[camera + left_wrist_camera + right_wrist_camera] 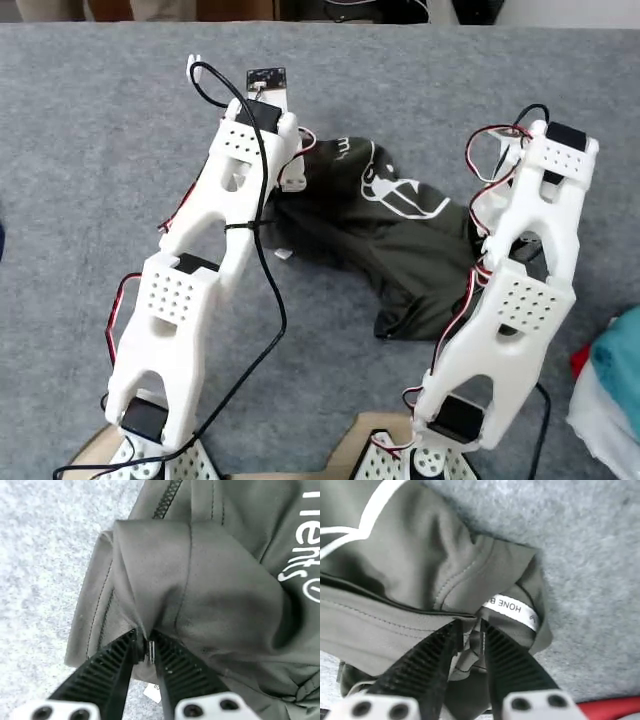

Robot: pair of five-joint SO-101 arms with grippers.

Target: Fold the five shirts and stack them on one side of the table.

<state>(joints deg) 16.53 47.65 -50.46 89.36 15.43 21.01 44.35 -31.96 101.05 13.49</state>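
Observation:
A dark olive shirt (pixel 390 230) with a white print lies bunched on the grey felt table between my two arms. My left gripper (pixel 146 647) is shut on a fold of the shirt (pixel 200 580) at its left side, the black ribbed fingers (pixel 112 667) pinching the cloth near a small white tag. My right gripper (pixel 468 635) is shut on the shirt (pixel 410 570) at its collar edge, close to the white neck label (pixel 512 607). In the high view the left arm (pixel 215 240) and the right arm (pixel 520 270) cover both grasp points.
A pile of other shirts (pixel 612 375), teal, white and red, lies at the table's right edge. The grey felt (pixel 100 130) stretches to the left and far side. The arm bases (pixel 400 455) stand at the near edge.

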